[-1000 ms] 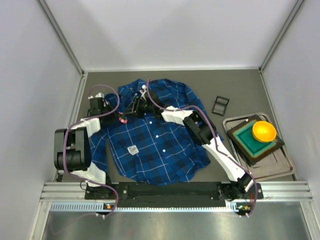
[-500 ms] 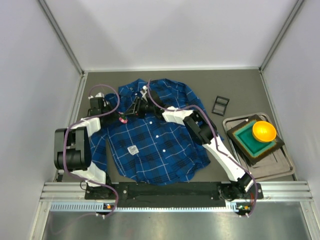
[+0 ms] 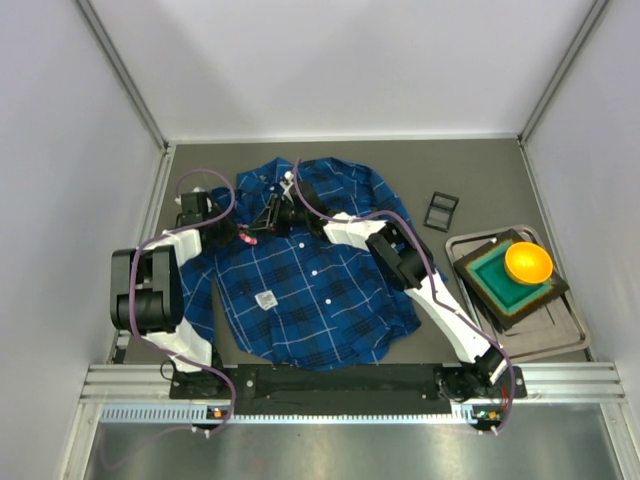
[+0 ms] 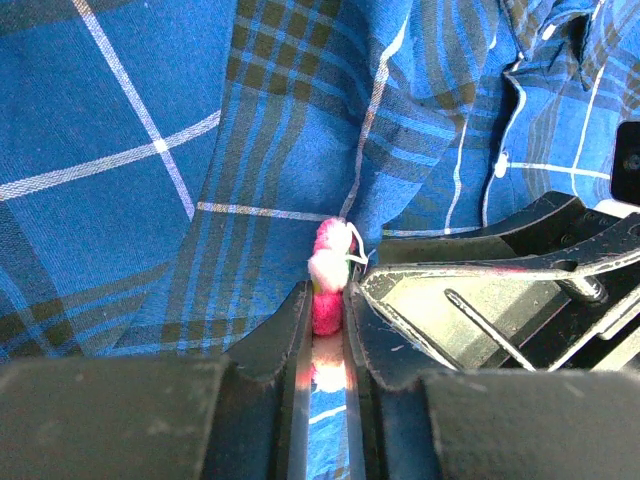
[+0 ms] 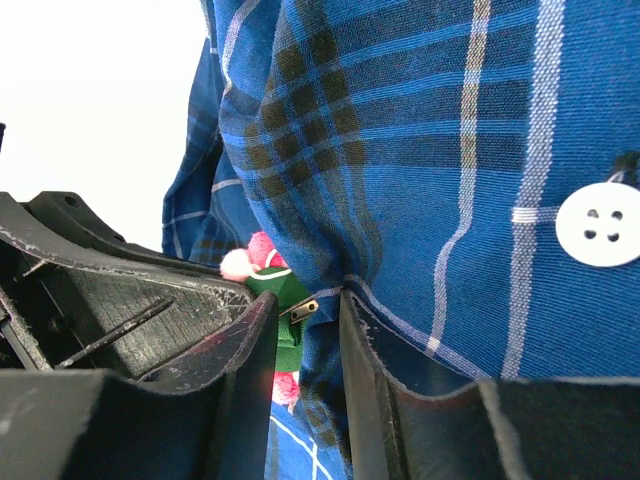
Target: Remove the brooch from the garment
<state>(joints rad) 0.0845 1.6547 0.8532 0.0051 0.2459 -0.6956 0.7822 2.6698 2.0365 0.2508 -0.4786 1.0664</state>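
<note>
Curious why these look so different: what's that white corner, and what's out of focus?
Right wrist view: the upper left is blown out white, while the garment shows a sharp weave. Left wrist view: the brooch is in focus, and the near parts of the left pincer at the bottom are blurred. Top view: even light, the brooch tiny.

Brooch (image 4: 330, 262) on garment (image 3: 310, 290) — bowl (image 3: 527, 262) well right.

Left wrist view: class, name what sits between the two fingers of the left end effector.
The brooch: its pink beads are pinched between the left end effector's fingers, with the garment behind. The left wrist view shows it.
</note>
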